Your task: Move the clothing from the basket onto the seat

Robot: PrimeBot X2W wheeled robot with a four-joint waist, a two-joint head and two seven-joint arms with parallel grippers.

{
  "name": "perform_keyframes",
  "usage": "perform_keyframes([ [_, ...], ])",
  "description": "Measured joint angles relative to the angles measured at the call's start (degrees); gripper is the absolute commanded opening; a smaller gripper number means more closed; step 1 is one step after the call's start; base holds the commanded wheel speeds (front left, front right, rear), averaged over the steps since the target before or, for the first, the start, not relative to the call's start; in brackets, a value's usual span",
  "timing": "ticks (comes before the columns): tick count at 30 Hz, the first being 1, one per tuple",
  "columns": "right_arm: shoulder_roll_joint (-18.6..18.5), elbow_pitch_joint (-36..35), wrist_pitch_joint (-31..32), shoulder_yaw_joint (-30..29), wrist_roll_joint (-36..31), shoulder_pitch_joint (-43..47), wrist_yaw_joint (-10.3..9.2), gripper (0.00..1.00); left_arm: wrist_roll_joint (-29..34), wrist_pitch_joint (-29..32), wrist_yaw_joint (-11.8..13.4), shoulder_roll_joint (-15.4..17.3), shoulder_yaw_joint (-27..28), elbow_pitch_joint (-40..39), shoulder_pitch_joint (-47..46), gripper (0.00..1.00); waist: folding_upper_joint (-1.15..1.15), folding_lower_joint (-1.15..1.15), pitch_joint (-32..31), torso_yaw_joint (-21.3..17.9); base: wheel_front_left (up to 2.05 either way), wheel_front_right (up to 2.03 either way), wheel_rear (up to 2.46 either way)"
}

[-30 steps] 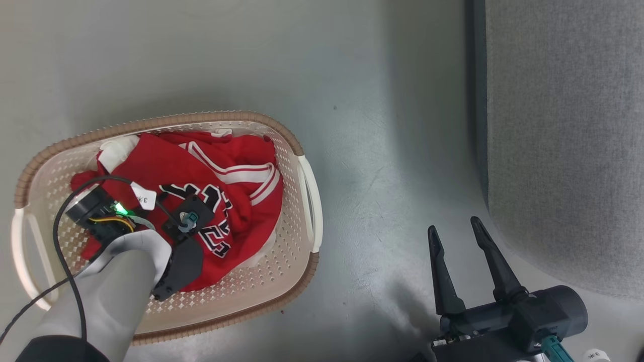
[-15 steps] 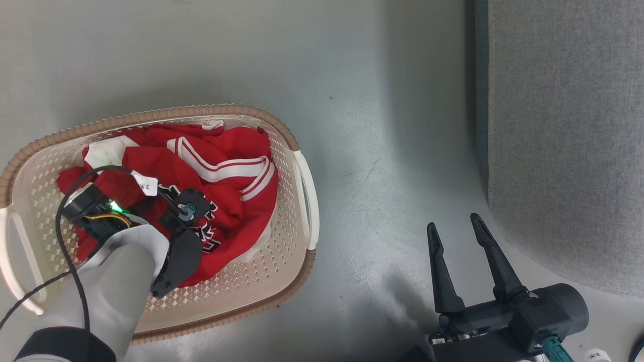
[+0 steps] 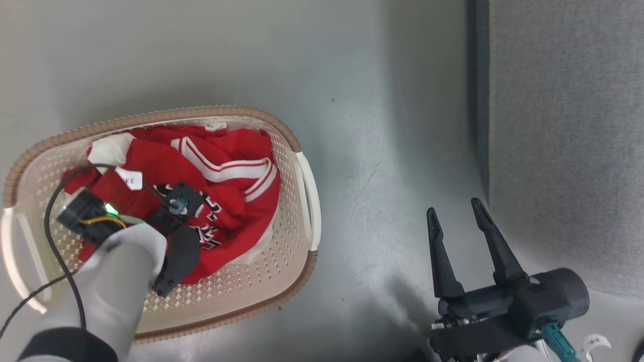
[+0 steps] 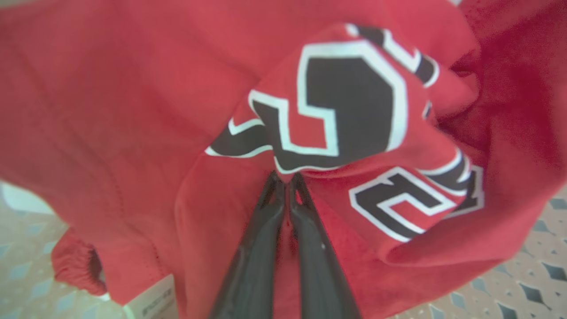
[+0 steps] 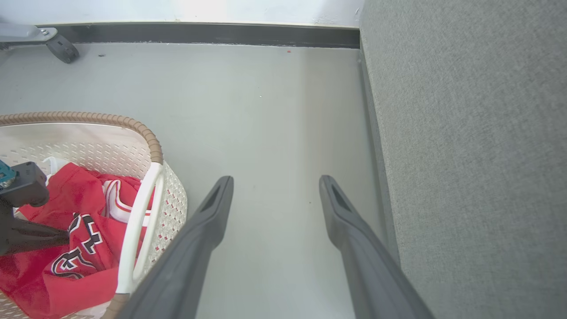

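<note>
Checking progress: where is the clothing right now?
Head view, left side: the clothing lies in the basket on the floor, left gripper shut on it.

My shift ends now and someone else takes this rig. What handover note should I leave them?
Left gripper: shut on the clothing, down in the basket.
Right gripper: open, empty, above the floor between basket and seat.
Done: grip made on the lettered fold.
Left: lift the clothing out, carry it to the seat, release; no clothing on the visible part of the seat.
</note>
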Motion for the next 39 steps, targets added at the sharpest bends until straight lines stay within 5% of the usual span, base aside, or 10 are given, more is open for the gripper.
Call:
perform_keyframes([
  [18, -0.02, 8.80, -0.01, 1.32, 5.09, -5.10, -0.49, 1.00, -3.25, -7.34, 0.00, -1.10, -1.34, 0.11, 7.29, 0.00, 0.00, -0.02, -11.71, 1.03, 0.00, 0.00, 0.00],
  [39, -0.56, 17.17, 0.00, -4.17, 6.51, -4.11, 0.10, 1.00, -13.56, -17.27, 0.00, -5.99, 1.38, -4.10, 15.56, 0.00, -0.01, -0.02, -29.12, 6.64, 0.00, 0.00, 0.00],
])
